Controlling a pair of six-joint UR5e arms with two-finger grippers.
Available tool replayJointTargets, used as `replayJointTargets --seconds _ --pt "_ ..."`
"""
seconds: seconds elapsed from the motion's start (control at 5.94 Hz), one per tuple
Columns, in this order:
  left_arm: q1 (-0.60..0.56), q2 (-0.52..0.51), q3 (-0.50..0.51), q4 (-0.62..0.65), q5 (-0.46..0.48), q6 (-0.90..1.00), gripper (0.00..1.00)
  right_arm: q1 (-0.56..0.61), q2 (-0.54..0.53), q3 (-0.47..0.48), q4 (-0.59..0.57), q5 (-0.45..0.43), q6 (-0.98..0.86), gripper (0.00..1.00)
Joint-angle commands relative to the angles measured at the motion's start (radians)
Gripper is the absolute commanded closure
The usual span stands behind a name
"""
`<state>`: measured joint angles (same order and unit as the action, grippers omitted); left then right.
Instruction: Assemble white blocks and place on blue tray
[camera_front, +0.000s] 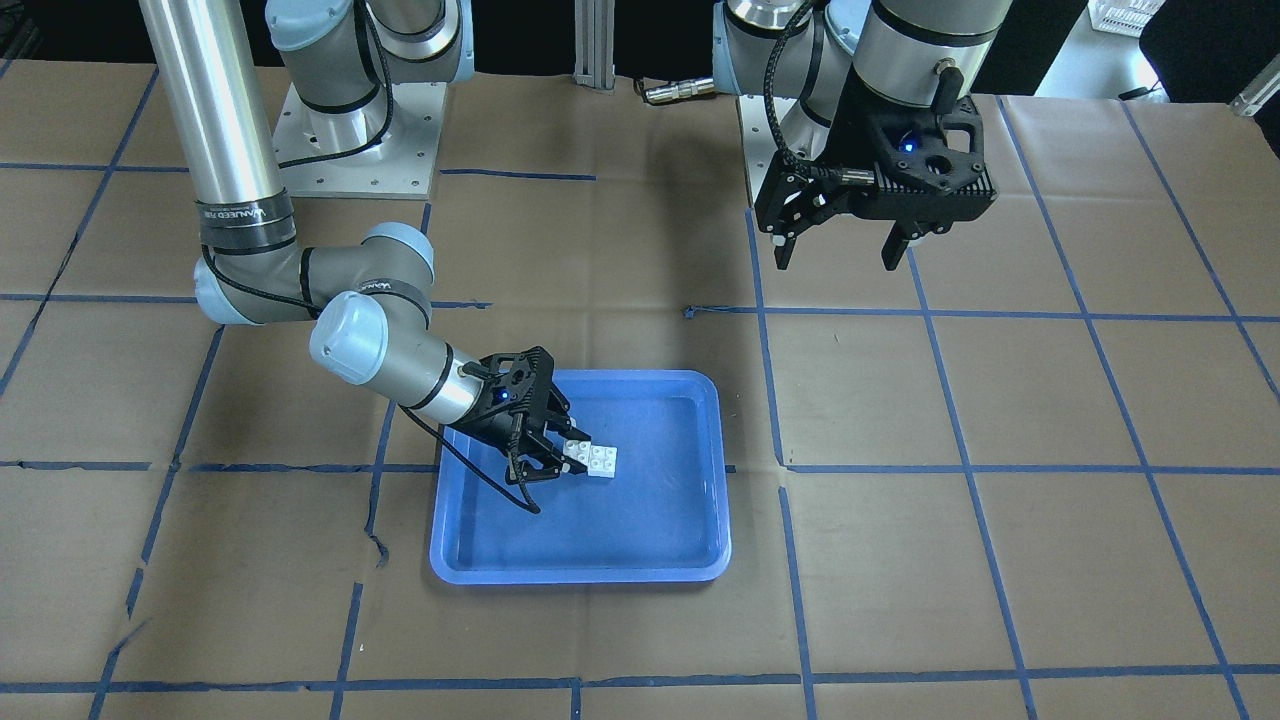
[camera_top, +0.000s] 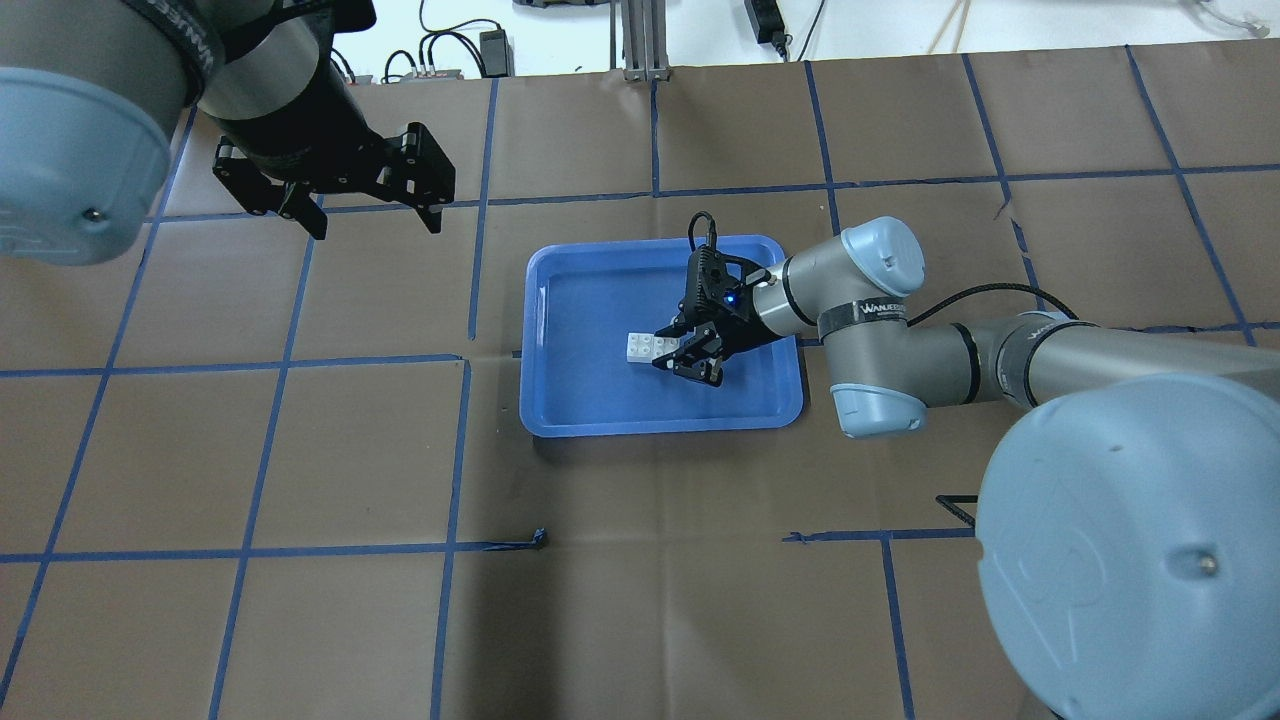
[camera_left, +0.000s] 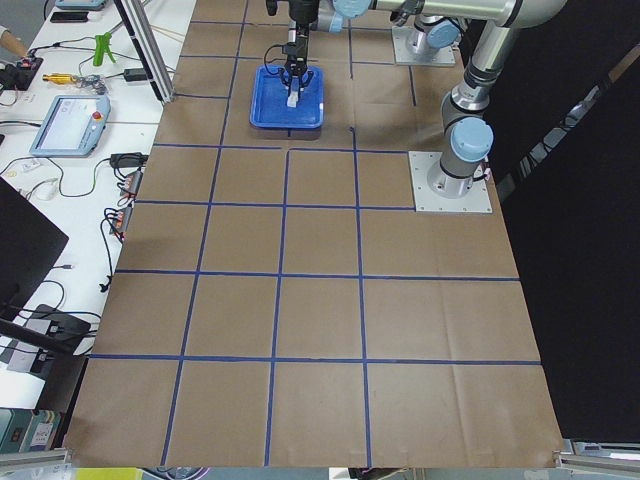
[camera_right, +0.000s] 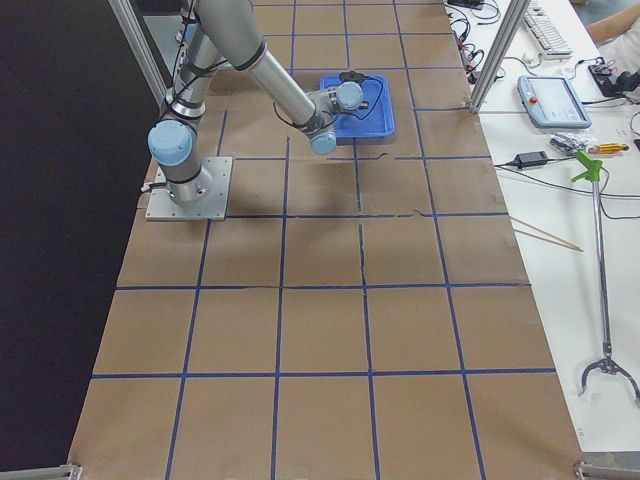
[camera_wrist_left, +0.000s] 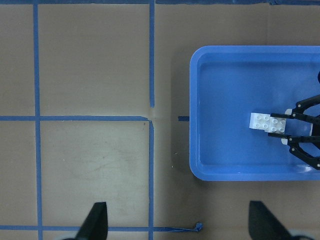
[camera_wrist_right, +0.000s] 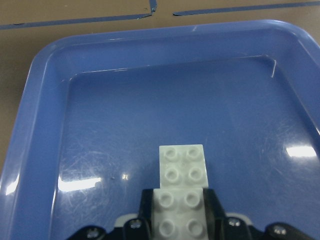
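Two white blocks lie joined end to end inside the blue tray, near its middle. My right gripper reaches low into the tray and is shut on the nearer block, while the other block sticks out beyond the fingertips. The right wrist view shows the blocks between the pads, on or just above the tray floor. My left gripper is open and empty, held high over bare table away from the tray. Its wrist view shows the tray and blocks from above.
Brown paper with a blue tape grid covers the table. The arm bases stand at the robot's edge. Operator tables with tools and a pendant lie beyond the table's far side.
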<state>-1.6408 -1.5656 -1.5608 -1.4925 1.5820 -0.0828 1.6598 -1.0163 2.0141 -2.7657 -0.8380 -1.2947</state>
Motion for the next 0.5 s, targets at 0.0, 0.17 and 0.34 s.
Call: replayJointTargets --seconds 0.0,0.17,0.34 --pt "0.001 -0.001 -0.001 0.001 0.0 0.0 0.01 0.0 0.002 0.0 -0.02 -0.004 0.002 0.66" --pt "0.001 0.001 0.001 0.0 0.0 0.0 0.01 0.0 0.002 0.0 -0.02 -0.003 0.002 0.66" --pt "0.001 0.007 -0.001 -0.009 0.003 0.002 0.01 -0.002 0.002 -0.002 -0.02 -0.003 0.002 0.66"
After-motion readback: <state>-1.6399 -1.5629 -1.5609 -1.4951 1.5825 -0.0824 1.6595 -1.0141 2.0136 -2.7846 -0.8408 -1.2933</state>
